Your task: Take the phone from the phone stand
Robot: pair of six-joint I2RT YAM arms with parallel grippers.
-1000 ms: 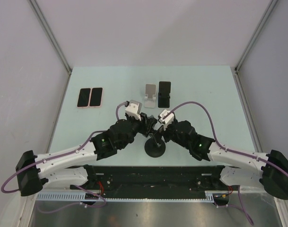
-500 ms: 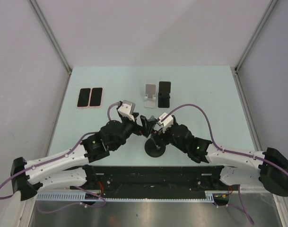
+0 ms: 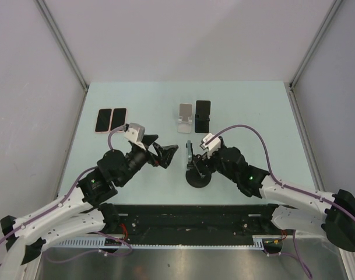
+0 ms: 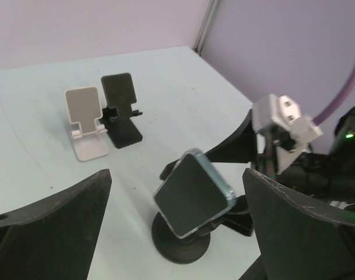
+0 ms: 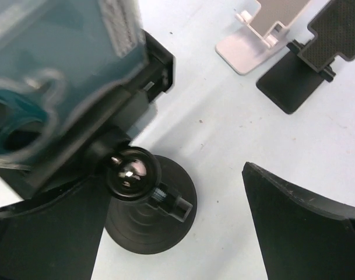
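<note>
The phone (image 4: pixel 193 195) has a dark screen and a pale blue case, and sits tilted in the clamp of a black phone stand (image 4: pixel 180 249) with a round base. My left gripper (image 4: pixel 177 230) is open and stands back from the phone, which shows between its fingers. From above, the left gripper (image 3: pixel 165 156) is to the left of the stand (image 3: pixel 198 179). In the right wrist view the phone's teal back (image 5: pixel 55 70) fills the top left, above the stand's ball joint (image 5: pixel 129 170). My right gripper (image 5: pixel 171 233) is open astride the stand's base, its right finger well apart from it.
A white stand (image 3: pixel 185 118) and a second black stand (image 3: pixel 203 115), both without phones, are at the table's back middle. Two phones (image 3: pixel 111 120) lie flat side by side at the back left. Cables run along both arms.
My left gripper has opened and drawn back to the left, away from the phone. The stand with the phone has shifted slightly to the right, and the right gripper with it.
</note>
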